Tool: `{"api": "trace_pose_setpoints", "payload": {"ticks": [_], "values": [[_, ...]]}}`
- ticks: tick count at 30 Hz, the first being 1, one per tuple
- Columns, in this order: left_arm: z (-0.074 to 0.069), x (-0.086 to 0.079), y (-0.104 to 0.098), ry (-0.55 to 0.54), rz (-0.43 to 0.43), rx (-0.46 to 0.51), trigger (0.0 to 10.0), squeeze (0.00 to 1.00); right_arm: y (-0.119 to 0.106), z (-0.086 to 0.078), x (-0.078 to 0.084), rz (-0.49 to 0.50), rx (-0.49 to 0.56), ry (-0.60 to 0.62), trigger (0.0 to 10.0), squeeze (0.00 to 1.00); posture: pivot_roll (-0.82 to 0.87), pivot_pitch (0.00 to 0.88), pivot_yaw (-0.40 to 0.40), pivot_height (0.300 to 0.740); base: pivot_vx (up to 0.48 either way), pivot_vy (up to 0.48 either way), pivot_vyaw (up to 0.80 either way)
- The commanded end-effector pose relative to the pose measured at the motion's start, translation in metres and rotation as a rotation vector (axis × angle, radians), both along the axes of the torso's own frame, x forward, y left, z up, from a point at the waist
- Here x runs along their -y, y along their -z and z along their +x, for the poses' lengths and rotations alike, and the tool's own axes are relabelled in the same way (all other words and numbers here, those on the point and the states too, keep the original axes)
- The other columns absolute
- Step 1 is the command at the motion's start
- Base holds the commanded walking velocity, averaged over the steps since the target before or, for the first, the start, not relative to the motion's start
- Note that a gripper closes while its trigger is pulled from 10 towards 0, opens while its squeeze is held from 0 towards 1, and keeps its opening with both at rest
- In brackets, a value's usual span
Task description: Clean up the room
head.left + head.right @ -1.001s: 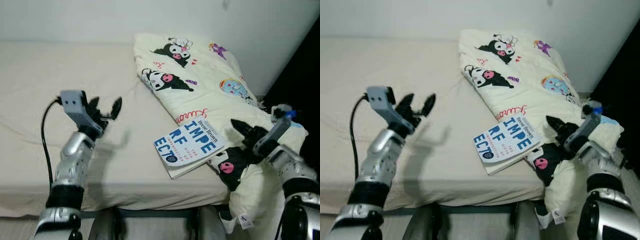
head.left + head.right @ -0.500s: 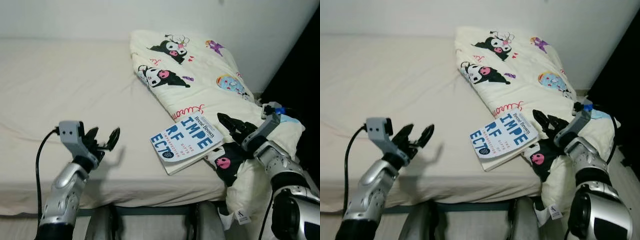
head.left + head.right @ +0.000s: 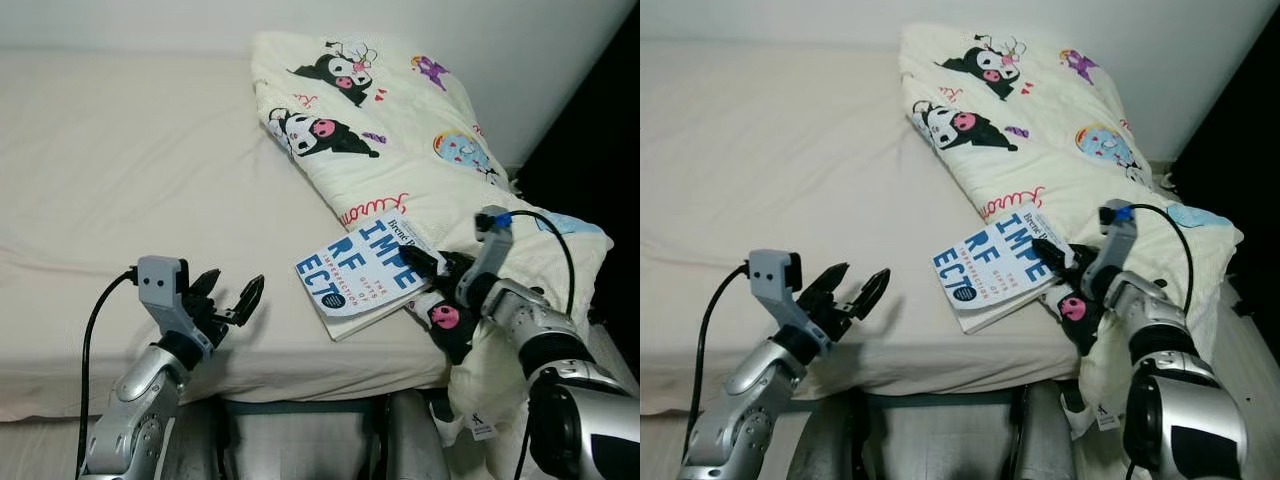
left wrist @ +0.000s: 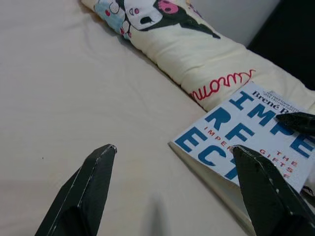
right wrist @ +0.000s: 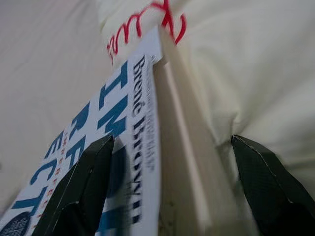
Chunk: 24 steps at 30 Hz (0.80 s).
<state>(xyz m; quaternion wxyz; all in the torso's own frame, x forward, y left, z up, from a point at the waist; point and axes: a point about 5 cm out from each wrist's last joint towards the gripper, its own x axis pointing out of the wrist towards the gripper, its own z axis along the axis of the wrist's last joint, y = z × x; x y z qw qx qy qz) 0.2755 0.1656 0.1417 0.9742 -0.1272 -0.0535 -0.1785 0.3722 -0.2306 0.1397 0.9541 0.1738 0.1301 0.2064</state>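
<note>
Right fingers [image 3: 412, 263] spread astride white book [image 3: 362, 277] lettered "IMPERFECT", "Brené Brown"; left fingers [image 3: 207, 289] spread too.

I count: book [image 3: 362, 278] ×1; cartoon-print quilt [image 3: 400, 150] ×1; bed [image 3: 120, 180] ×1; hands ×2: left hand [image 3: 228, 300], right hand [image 3: 418, 265].
</note>
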Motion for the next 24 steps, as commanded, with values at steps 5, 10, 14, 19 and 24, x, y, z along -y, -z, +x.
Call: {"api": "trace_pose_setpoints", "payload": {"ticks": [5, 10, 14, 19, 24], "values": [[-0.005, 0.003, 0.003, 0.003, -0.008, -0.031, 10.0, 0.00, 0.012, -0.003, -0.002, -0.072, -0.088, -0.026, 0.0, 0.00, 0.09, 0.311, -0.086, 0.530, 0.000, 0.000, 0.00], [-0.005, 0.009, 0.004, 0.016, -0.020, -0.042, 10.0, 0.00, 0.010, -0.004, 0.006, -0.065, -0.079, 0.016, 0.0, 0.00, 0.08, 0.293, -0.085, 0.530, 0.000, 0.000, 0.00], [-0.001, 0.013, 0.002, 0.025, -0.036, -0.039, 10.0, 0.00, 0.006, -0.004, 0.009, -0.015, -0.045, 0.015, 0.0, 0.00, 0.07, 0.269, -0.084, 0.530, 0.000, 0.000, 0.00], [0.007, 0.014, -0.003, 0.035, -0.103, -0.034, 10.0, 0.00, -0.007, -0.005, 0.004, 0.085, 0.049, -0.100, 0.0, 0.00, 0.07, 0.243, -0.084, 0.530, 0.000, 0.000, 0.00], [0.012, 0.012, -0.008, 0.053, -0.201, -0.031, 10.0, 0.00, -0.019, -0.006, 0.003, 0.149, 0.124, -0.193, 0.0, 0.00, 0.06, 0.212, -0.084, 0.530, 0.000, 0.000, 0.00]]}}
